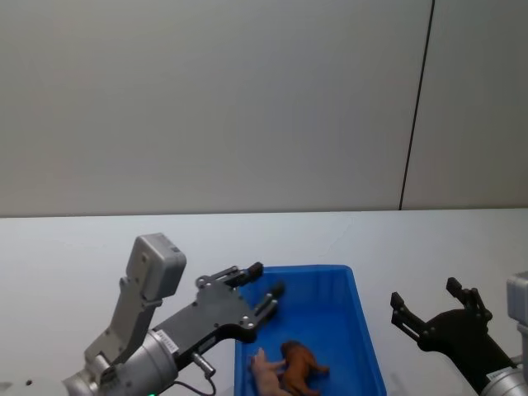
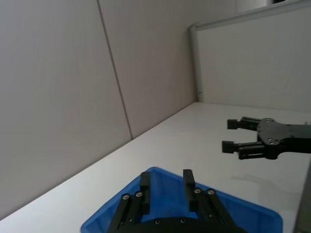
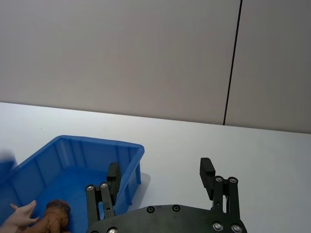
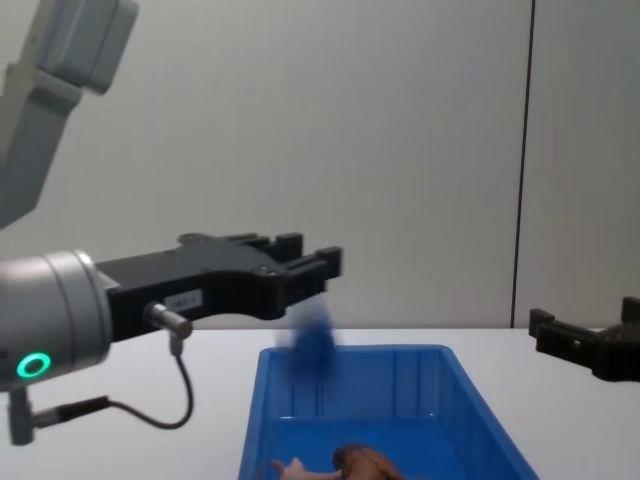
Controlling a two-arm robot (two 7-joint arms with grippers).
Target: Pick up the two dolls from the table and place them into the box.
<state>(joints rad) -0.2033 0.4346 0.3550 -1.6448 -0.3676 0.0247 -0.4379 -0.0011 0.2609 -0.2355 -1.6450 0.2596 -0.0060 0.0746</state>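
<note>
Dolls both in the box — lion (image 1: 302,364) and pale figure (image 1: 266,372) lie touching at its near end.
We see the left gripper (image 1: 262,289) hanging over the blue box (image 1: 361,330) at its left rim, fingers partly open and empty; the right gripper (image 1: 427,309) hovers above the white table (image 1: 74,247) just right of the box — its fingers are wide apart, with nothing between them.
</note>
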